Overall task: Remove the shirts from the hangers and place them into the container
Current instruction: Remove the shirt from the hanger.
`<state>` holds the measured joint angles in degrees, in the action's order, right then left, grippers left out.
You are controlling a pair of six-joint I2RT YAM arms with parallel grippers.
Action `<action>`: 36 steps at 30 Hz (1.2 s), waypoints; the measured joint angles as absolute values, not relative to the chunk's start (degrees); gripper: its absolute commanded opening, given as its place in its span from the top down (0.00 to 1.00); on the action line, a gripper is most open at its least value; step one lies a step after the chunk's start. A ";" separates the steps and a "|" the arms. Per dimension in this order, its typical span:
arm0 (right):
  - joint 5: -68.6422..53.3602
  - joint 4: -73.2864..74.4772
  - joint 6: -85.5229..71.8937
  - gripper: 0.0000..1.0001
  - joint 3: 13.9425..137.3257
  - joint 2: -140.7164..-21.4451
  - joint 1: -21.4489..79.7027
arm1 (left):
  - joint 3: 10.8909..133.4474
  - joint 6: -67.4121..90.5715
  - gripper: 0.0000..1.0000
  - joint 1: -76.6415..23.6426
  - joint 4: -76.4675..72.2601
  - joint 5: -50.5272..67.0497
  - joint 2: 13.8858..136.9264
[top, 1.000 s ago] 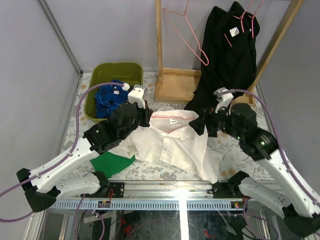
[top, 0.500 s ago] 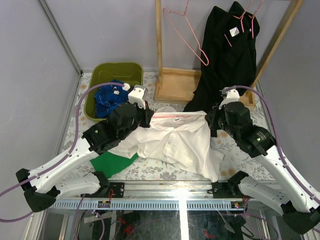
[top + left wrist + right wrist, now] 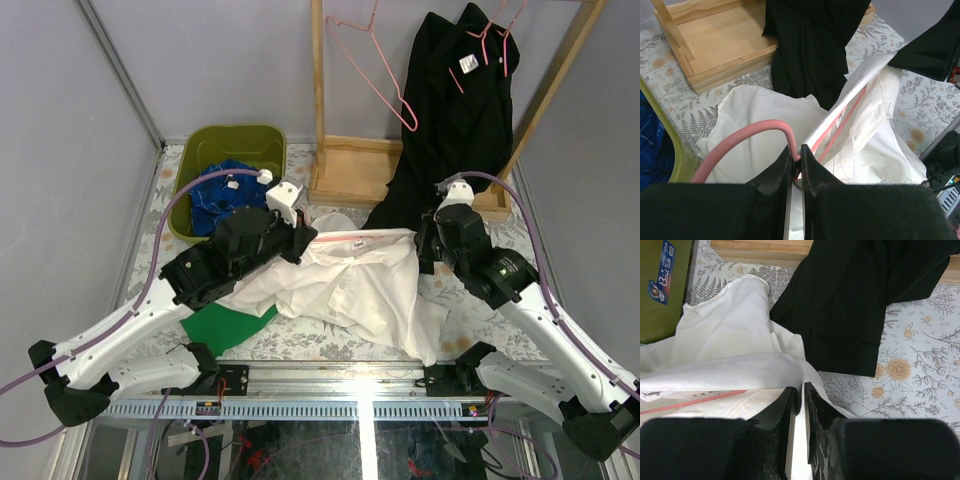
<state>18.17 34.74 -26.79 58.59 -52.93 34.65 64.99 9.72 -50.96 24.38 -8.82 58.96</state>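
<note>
Blue sticker (image 3: pixel 661 265) on the olive container (image 3: pixel 667 305), its white wording illegible

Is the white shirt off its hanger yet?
No, still on: the pink hanger wire runs under the white shirt fabric, its hook pinched in the left gripper.

Grey walls (image 3: pixel 230 60), floral-patterned table (image 3: pixel 330 345), wooden rack base (image 3: pixel 350 170)

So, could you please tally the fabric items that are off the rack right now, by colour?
Blue shirt: 1
White shirt: 1
Green cloth: 1
Total: 3
</note>
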 measured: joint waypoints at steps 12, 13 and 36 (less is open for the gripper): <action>16.71 32.23 -24.82 0.49 56.23 -50.04 34.72 | 64.14 8.08 1.00 -50.96 24.08 -4.23 56.93; 15.42 31.83 -24.47 0.48 55.59 -49.08 34.68 | 64.14 8.08 1.00 -50.94 24.08 -4.23 56.86; 12.38 34.30 -24.77 0.77 57.58 -53.36 34.81 | 64.16 7.79 1.00 -51.00 24.08 -9.56 57.14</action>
